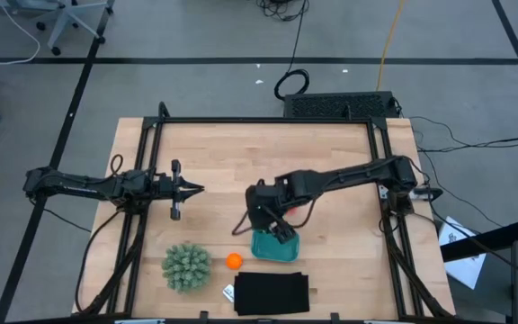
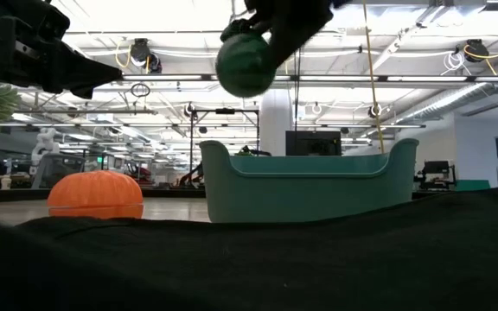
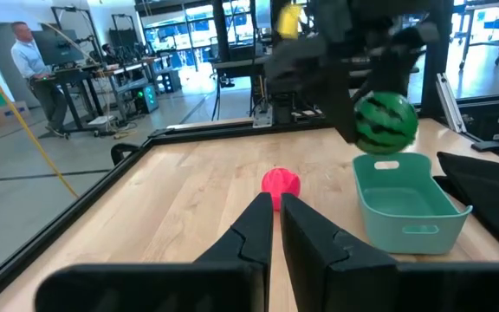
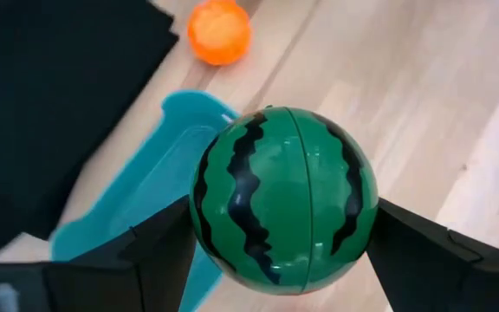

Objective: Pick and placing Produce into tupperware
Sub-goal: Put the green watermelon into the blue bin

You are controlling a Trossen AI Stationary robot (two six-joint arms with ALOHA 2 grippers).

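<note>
My right gripper (image 1: 277, 229) is shut on a dark green striped ball (image 4: 284, 199), which hangs in the air over the teal tupperware (image 1: 275, 247) and, in the low view, above its left part (image 2: 309, 186). An orange ball (image 1: 233, 261) rests on the table to the left of the tupperware. A red fruit (image 3: 281, 183) lies on the wood farther back (image 1: 236, 230). My left gripper (image 1: 192, 188) waits shut and level at the table's left, touching nothing. My right gripper pinches the striped ball by two opposite sides (image 4: 204, 217) between its two fingers (image 4: 154, 251). The fingers slant down from the table's right side. The ball (image 2: 245, 62) is lifted clear, well above the tupperware's rim.
A spiky pale-green plant (image 1: 186, 266) stands near the front edge, left of the orange ball. A flat black rectangle (image 1: 272, 293) lies just in front of the tupperware. Black frame rails (image 1: 142, 180) run along the table's sides. A person (image 3: 31, 65) stands in the room beyond.
</note>
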